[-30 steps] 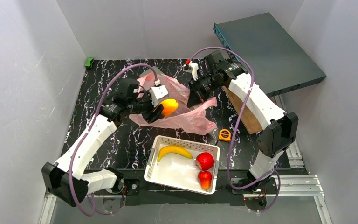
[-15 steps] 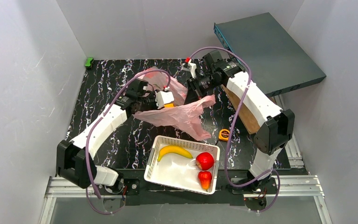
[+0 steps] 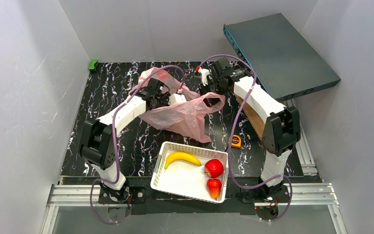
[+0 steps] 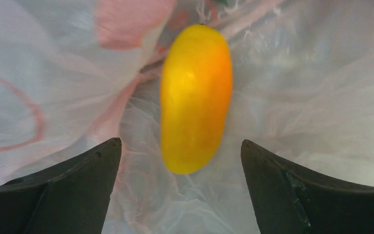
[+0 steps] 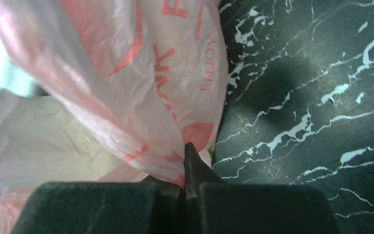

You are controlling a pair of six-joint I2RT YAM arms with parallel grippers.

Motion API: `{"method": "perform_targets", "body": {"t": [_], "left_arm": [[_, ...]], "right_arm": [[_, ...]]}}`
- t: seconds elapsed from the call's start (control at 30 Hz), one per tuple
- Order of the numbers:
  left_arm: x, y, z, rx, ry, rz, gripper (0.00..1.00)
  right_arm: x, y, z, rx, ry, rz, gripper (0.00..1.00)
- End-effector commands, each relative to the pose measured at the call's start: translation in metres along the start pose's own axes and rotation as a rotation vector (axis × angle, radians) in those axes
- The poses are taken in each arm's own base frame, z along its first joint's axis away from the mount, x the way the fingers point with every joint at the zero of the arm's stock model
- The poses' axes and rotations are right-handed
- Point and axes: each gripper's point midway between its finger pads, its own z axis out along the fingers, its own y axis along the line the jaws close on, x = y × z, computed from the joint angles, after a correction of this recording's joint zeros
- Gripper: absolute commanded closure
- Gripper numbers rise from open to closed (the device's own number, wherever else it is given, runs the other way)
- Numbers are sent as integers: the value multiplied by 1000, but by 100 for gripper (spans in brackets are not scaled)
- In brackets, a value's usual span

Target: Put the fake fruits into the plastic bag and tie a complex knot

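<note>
Whole job: by my reckoning one fruit of four was in; three stood waiting, and no knot was tied.
Counter (image 3: 102, 97): black, hard, veined with white like marble.
Plastic bag (image 3: 180, 114): thin, crinkly, translucent pink film with red print, lying in the middle of the counter with its mouth held up between my two arms. Its handle strips were loose.
Basket (image 3: 161, 170): stiff white lattice plastic, rectangular, at the near edge, with three fruits in it.
Left end effector (image 3: 181, 101): reached into the bag's mouth. Its dark fingers (image 4: 68, 185) stood apart and gripped nothing, with the mango just beyond them and clear of both.
Right end effector (image 5: 188, 168): clenched on a fold of the bag's edge, holding the mouth up.
Banana (image 3: 182, 157): yellow, curved and glossy, in the basket.
Mango (image 4: 196, 97): smooth orange-yellow oblong with rounded ends, resting on the film inside the bag.
Apple (image 3: 214, 167): round, shiny red, in the basket's right side.
Small red pointed fruit (image 3: 214, 186): tapered and glossy, just nearer than the apple.
Left to do, as I judged it: carry over three fruits, then gather and knot the handles. The film looked slippery and quick to collapse.
</note>
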Motion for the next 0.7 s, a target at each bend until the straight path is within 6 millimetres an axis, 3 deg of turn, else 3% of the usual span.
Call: {"method": "perform_targets", "body": {"t": [0.0,0.27,0.37,0.43,0.5,0.6,0.67], "left_arm": [[-67,5,-65,-45,-191,-57,2],[-154,5,-153,-59,-456,-147,2],[-169,-15,-184,-25,-549,-105,2],[-166,-41,-200,19,-594,-36,3],[-145,-80,-201,97,-585,56,6],[-93,-139,-189,161,-464,270,9],[-63,-165,-175,202,-372,373,13]], "right_arm": [[-9,-7,-11,84,-57,-73,99],[-8,-6,-9,73,-60,-65,99],[-11,-5,-10,71,-70,-73,99],[-13,-4,-11,72,-75,-78,99],[-15,-5,-14,84,-82,-89,99],[-20,-8,-19,119,-103,-109,99],[-24,-9,-23,140,-120,-119,99]]}}
